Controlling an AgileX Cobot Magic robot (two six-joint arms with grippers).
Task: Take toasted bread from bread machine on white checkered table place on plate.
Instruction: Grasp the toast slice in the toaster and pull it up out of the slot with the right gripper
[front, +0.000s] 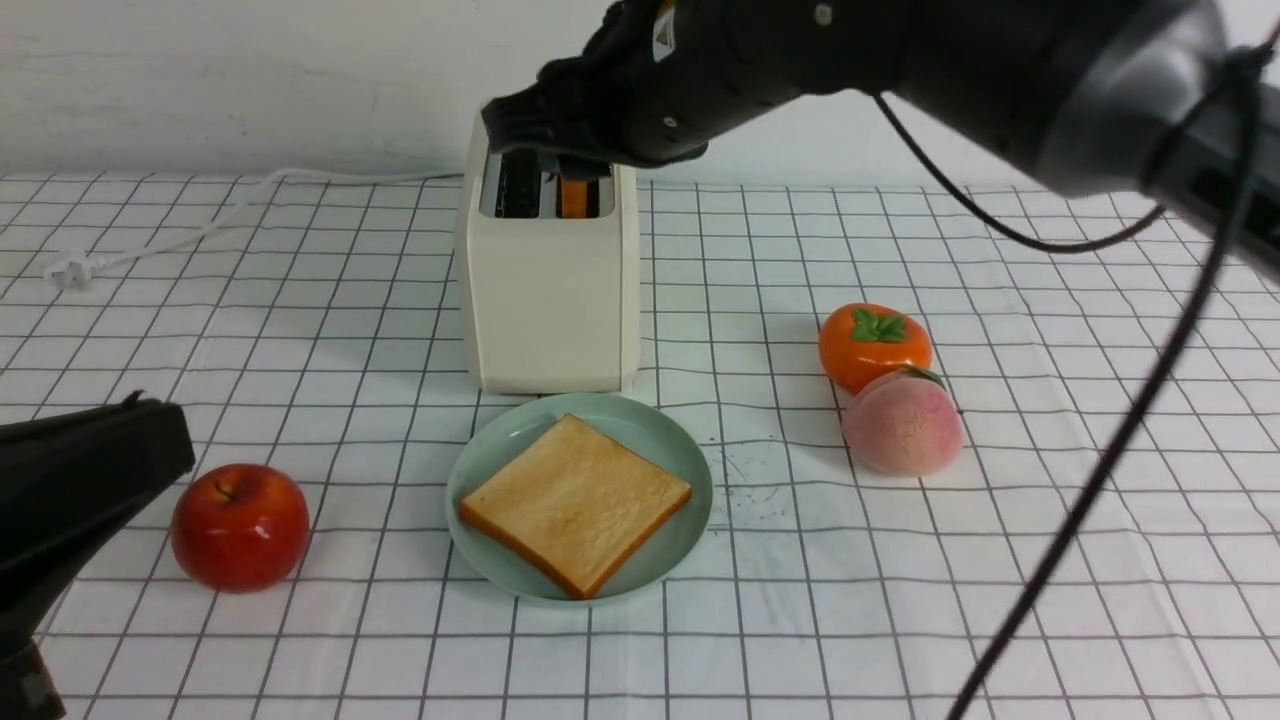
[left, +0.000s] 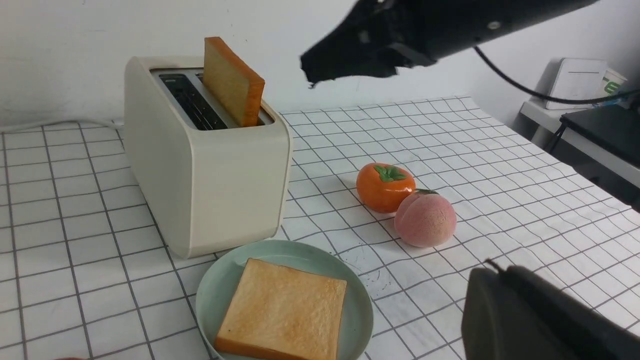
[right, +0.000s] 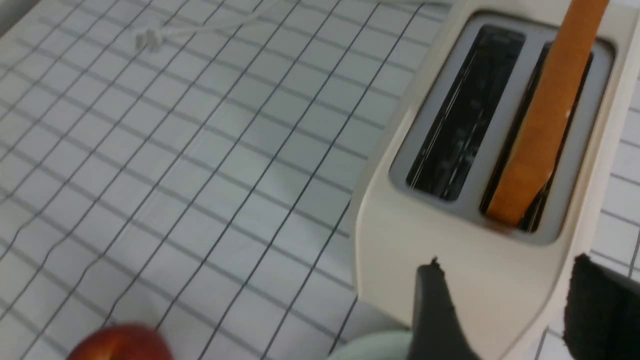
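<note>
The right tool (right: 506, 260) hangs with jaws apart over the near end of the toaster (right: 390, 265), not yet around the upright slice (right: 545, 115) in its right-hand slot. I'd centre the jaws across the slice's flat faces, sink low, close gently and lift straight up. A second slice (front: 575, 500) lies on the plate (front: 520, 430). The left tool (front: 170, 440), jaws together, is held high beside the apple (front: 240, 525) over the surface (front: 900, 600).

No readable text, label, brand or number anywhere
</note>
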